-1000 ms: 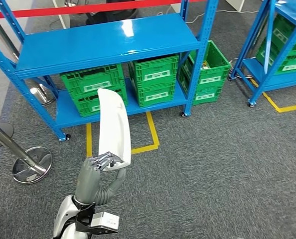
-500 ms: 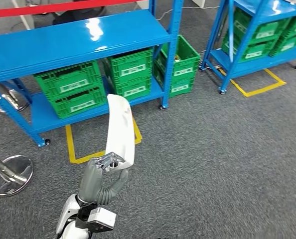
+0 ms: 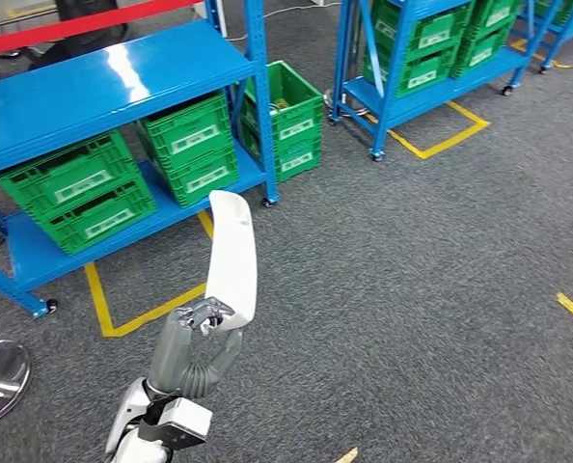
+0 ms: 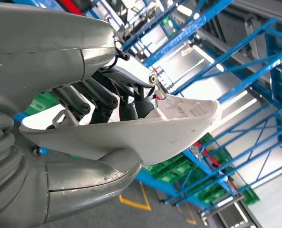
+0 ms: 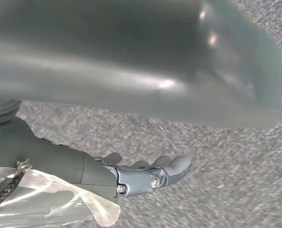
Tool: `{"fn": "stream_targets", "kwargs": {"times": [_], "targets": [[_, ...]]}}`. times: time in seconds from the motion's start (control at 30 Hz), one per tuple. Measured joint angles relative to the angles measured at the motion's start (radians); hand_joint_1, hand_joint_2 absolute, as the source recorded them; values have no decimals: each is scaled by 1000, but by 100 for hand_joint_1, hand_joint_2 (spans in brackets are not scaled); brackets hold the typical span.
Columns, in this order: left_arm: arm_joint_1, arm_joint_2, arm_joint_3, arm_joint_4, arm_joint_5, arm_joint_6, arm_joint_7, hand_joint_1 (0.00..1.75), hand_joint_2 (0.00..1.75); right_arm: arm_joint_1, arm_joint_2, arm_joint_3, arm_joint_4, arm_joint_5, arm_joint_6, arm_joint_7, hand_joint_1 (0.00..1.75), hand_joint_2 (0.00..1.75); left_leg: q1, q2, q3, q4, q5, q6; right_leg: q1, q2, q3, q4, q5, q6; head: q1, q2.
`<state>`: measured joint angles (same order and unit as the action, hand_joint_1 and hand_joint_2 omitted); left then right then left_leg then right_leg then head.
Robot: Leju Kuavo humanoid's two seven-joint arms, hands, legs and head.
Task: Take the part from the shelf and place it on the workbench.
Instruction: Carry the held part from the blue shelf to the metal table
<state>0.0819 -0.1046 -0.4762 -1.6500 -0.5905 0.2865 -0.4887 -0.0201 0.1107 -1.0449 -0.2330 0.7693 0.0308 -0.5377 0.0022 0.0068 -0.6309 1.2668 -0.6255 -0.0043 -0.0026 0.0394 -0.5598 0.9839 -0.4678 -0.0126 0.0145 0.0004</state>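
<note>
Low in the frame's left, the left hand (image 3: pixel 196 333) grips the white part (image 3: pixel 232 253) upright; the right hand (image 5: pixel 139 175) hangs empty, fingers loosely extended.

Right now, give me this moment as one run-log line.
left hand: holds white part upright | right hand: empty, over carpet | workbench: unseen

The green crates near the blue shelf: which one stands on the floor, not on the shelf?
The green crate standing on the grey carpet just right of the shelf post; the others sit on the bottom board.
</note>
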Motion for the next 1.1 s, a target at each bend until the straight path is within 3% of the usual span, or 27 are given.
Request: {"fn": "stream_targets", "kwargs": {"times": [0.07,0.13,0.2,0.27,0.33,0.4,0.47,0.5,0.53,0.57,0.63,0.67,0.77,0.83,0.9,0.97,1.0,1.03,1.07,1.1], "targets": [[0,-1,4,2,5,0,-3,175,175,4,0,-6,0,0,0,0,0,0,-3,-20,54,-105,69,17,6,27,-3,2,4,1,0,0],[0,-2,6,2,7,0,-6,175,175,3,2,-9,0,0,-1,0,0,0,-6,-65,108,-223,119,36,7,51,-9,4,10,6,4,0],[0,-3,9,3,10,1,-10,175,175,2,4,-13,-2,-2,-3,-1,0,0,-7,-84,120,-264,125,42,3,73,-24,7,19,17,3,0],[-1,-7,13,3,16,2,-13,175,175,8,3,-20,-4,-3,-6,0,0,0,-5,-63,118,-278,130,41,1,84,-40,10,25,30,-1,0],[-1,-13,16,3,21,2,-14,175,175,13,2,-27,-5,-4,-9,2,0,0,2,-39,116,-291,140,43,4,45,-68,52,-3,39,4,0],[2,-15,20,5,23,2,-14,175,175,10,3,-32,-5,-4,-10,2,0,0,2,-8,112,-294,145,45,2,-13,-125,172,-71,48,10,0],[4,-15,23,7,24,2,-14,175,175,7,3,-33,-5,-4,-10,2,0,0,1,25,107,-293,146,44,-6,-33,-169,284,-115,60,11,0],[5,-15,24,8,24,2,-14,175,175,8,3,-33,-5,-4,-10,2,0,0,1,39,105,-292,147,43,-9,-37,-166,290,-111,64,11,0],[5,-15,25,8,24,2,-14,175,175,10,3,-33,-6,-4,-10,2,0,0,1,52,105,-291,147,41,-11,-42,-138,251,-90,66,11,0],[4,-16,26,8,24,2,-14,175,175,11,3,-34,-7,-4,-10,2,0,0,1,64,104,-289,147,39,-13,-56,-92,179,-60,68,12,0],[3,-17,29,9,24,2,-15,175,175,9,3,-34,-9,-4,-10,2,0,0,-2,86,103,-284,145,29,-11,-90,-9,43,-24,62,10,0],[2,-17,29,9,24,2,-15,175,175,8,3,-35,-9,-4,-10,2,0,0,-4,94,103,-282,144,23,-9,-100,10,10,-19,55,10,0],[0,-20,30,9,29,3,-17,175,175,9,3,-41,-10,-3,-11,5,0,0,-5,111,103,-281,145,6,-7,-80,5,2,-13,30,8,0],[-1,-21,31,9,36,3,-19,175,175,12,4,-47,-11,-3,-12,8,0,0,0,76,90,-245,113,-6,-10,-63,1,-1,-5,15,5,0],[1,-20,34,10,44,2,-21,175,175,10,4,-54,-13,-3,-12,12,0,0,4,22,43,-128,39,-11,-10,-41,-3,-2,2,4,0,0],[3,-19,36,14,52,1,-23,175,175,9,4,-58,-14,-2,-13,15,0,0,4,2,-10,0,-15,-9,-6,-16,-11,-1,7,-1,-1,0],[4,-18,38,16,55,0,-24,175,175,10,4,-60,-14,-2,-14,17,0,0,3,0,-17,21,-14,-6,-3,-2,-13,-1,9,-2,-1,0],[4,-18,38,18,58,0,-25,175,175,12,4,-62,-14,-2,-14,18,0,0,2,-3,-6,1,8,-1,-1,12,-14,-1,11,-1,-1,0],[4,-18,39,19,61,-1,-26,175,175,14,5,-64,-14,-2,-15,19,0,0,1,-10,22,-55,45,5,1,26,-13,0,12,0,-1,0],[4,-18,40,20,64,-1,-27,175,175,15,6,-66,-14,-2,-16,20,0,0,0,-34,57,-129,83,14,1,40,-14,0,14,1,-1,0]]}}
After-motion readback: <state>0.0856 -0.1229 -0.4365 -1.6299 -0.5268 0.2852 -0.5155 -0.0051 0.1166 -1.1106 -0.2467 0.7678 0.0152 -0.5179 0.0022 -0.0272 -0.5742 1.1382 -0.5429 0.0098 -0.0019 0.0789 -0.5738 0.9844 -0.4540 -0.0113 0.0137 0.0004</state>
